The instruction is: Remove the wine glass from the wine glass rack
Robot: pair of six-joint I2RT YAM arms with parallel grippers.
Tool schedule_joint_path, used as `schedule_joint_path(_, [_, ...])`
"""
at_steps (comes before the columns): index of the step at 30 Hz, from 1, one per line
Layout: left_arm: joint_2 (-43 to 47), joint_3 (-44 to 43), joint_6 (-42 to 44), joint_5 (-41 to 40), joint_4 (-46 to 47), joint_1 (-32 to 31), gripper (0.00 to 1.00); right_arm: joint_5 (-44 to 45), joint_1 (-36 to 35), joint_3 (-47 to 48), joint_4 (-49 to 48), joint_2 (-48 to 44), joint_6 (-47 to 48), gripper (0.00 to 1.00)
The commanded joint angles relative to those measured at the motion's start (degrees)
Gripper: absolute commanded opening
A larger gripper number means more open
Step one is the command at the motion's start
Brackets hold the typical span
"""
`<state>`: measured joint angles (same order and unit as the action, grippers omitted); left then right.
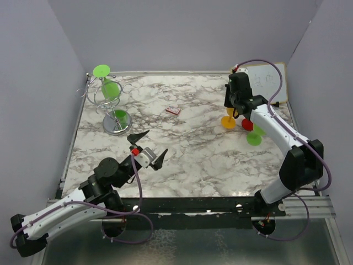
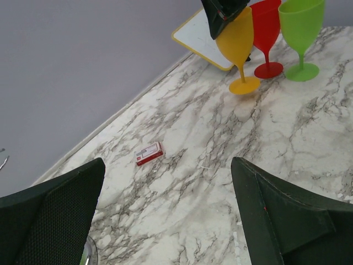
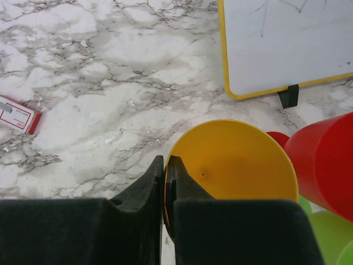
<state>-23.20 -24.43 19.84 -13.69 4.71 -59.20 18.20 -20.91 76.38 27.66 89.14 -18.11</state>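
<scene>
R gripper (image 3: 165,168) is pinched shut on the rim of the yellow glass (image 3: 231,165), one finger inside the bowl and one outside, at the far-right of the table (image 1: 182,149), near the white board (image 3: 281,38). In the L wrist view the yellow foot looks to be down on the marble w/ the bowl leaning a bit, just beside the red glass (image 2: 266,27) and the lime glass (image 2: 300,25), all 3 in a tight cluster. My read: this is the set-down step for that glass, release not yet done. L gripper (image 1: 150,146) hangs wide open w/ nothing in it over the near-left area, well apart from the wine glass rack (image 1: 113,105) in the far-left corner. The rack carries a green wine glass (image 1: 110,88) hung upside down, foot up top in the wire arms. There's a 2nd green patch low by the rack base, can't tell if glass or reflection. Next, prob: R opens and lifts straight up w/o clipping the neighbours, since the leaning yellow one could tip into the red. Then an arm goes to the rack, grips the bowl or stem and slides the foot out along the wire rather than yanking, as the rack looks light & may drag. The small red-white box (image 2: 149,153) mid-table is out of the way
</scene>
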Motion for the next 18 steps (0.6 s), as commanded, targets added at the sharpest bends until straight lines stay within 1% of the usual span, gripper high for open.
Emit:
schedule_joint_path(1, [2.23,-1.09,-0.44,-2.41,1.99,1.31,0.99,4.23,0.54,-0.16,-5.05,2.60,0.16,0.02])
schedule_joint_path(3, [2.76,-0.87,-0.33,-2.60,2.12,1.66,0.99,5.13,0.53,-0.48,-5.06,2.91,0.02,0.02])
schedule_joint_path(8, [3.07,-0.90,-0.18,-2.79,2.07,2.20,0.99,4.49,0.52,-3.91,-8.33,2.36,0.35,0.12])
schedule_joint_path(13, [2.93,-1.05,-0.56,-2.96,1.88,2.58,0.99,3.97,0.52,-5.07,-8.70,3.10,0.15,0.13])
schedule_joint_path(15, [2.69,-1.08,-0.67,-2.94,1.78,2.67,0.99,3.81,0.54,-5.18,-8.67,2.97,0.55,0.15])
schedule_joint_path(16, [2.53,-1.22,-0.75,-2.92,1.75,2.75,0.99,3.52,0.52,-5.22,-8.68,2.79,0.75,0.17])
schedule_joint_path(18, [2.23,-1.45,-0.92,-3.00,1.63,2.94,0.99,2.53,0.52,-5.31,-8.80,1.96,1.47,0.28])
